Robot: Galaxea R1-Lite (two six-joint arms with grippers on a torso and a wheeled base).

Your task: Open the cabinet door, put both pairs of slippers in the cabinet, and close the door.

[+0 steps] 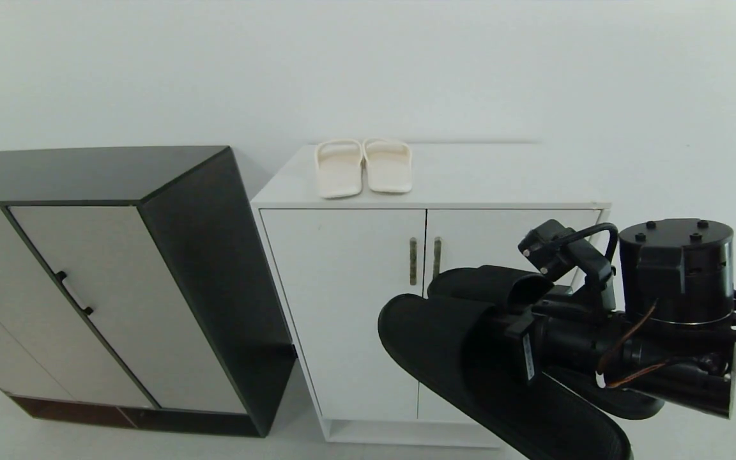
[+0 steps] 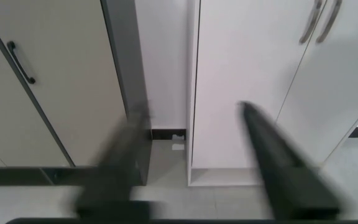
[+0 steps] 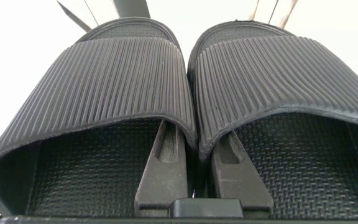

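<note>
White wall behind; before you a white two-door cabinet (image 1: 342,306), doors closed. On its top, L side, lies a pair of cream foam slippers (image 1: 363,166). Your R gripper (image 3: 196,168) pinches a pair of black ribbed slippers (image 1: 464,345), one finger inside each, in front of the R door. L gripper (image 2: 188,118) stands partly open w/ nothing in it.
</note>
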